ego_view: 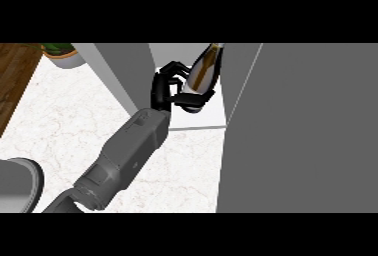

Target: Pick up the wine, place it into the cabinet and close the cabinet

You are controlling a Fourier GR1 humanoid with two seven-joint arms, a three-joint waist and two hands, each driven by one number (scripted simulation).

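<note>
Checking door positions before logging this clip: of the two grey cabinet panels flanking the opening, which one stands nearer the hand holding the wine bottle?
The narrow left panel: the hand gripping the wine bottle sits right beside its edge. The broad right panel lies to the right of the bottle.

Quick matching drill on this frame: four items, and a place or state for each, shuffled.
Items:
1. wine bottle
2. potted plant
3. cabinet panel
4. counter

Descriptions:
a. white marble surface
b. view's top left corner
c. gripped by the left hand
d. big grey face filling the view's right

Pairs: 1-c, 2-b, 3-d, 4-a
</note>
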